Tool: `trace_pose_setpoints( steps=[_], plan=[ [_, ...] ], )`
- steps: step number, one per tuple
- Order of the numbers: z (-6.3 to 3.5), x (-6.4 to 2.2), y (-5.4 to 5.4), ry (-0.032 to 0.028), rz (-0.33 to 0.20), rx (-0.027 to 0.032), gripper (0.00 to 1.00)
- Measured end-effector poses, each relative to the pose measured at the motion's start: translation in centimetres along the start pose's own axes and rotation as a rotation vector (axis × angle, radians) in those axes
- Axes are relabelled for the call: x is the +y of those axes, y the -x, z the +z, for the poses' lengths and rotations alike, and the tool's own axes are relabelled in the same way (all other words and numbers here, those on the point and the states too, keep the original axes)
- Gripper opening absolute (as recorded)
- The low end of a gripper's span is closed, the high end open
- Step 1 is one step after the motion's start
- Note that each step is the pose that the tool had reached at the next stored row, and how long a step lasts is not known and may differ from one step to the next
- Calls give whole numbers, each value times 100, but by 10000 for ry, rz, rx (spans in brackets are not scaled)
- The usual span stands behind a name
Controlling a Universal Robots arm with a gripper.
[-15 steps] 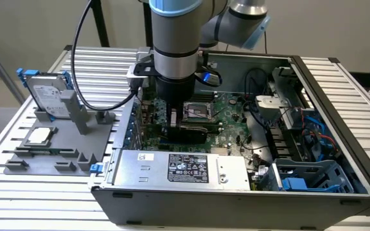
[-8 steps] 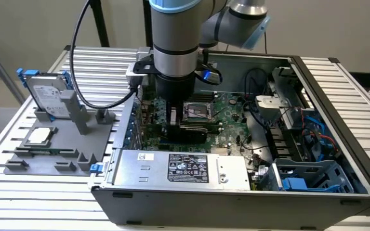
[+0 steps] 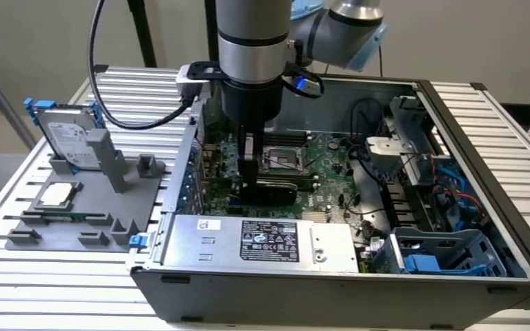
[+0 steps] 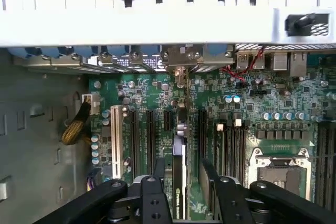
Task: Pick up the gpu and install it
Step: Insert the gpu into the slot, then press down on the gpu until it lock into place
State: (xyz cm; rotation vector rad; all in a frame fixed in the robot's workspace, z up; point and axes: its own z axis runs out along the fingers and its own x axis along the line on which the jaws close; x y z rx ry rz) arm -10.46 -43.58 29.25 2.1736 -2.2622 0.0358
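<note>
The gpu (image 4: 179, 145) stands on edge over the green motherboard (image 4: 152, 90), seen edge-on in the wrist view. Its silver end bracket reaches the case's rear slot openings (image 4: 181, 56). My gripper (image 4: 184, 182) is shut on it, one black finger (image 4: 160, 174) on each side of the card. In the exterior view the gripper (image 3: 246, 169) is lowered deep into the open computer case, and the gpu (image 3: 270, 191) shows as a dark strip just above the motherboard (image 3: 325, 162), close to the expansion slots.
The CPU socket (image 3: 279, 160) sits beside the card. A power supply (image 3: 256, 239) lies along the case's near wall. Cables and a drive cage (image 3: 430, 179) crowd the exterior view's right. Outside the case stands a grey fixture (image 3: 72, 221) with a silver hard drive (image 3: 67, 134).
</note>
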Motion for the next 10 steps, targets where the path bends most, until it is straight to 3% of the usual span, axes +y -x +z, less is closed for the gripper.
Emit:
trace_pose_setpoints(
  steps=[10],
  plan=[
    [-31,-1,-1,0,0,0,0]
  ],
)
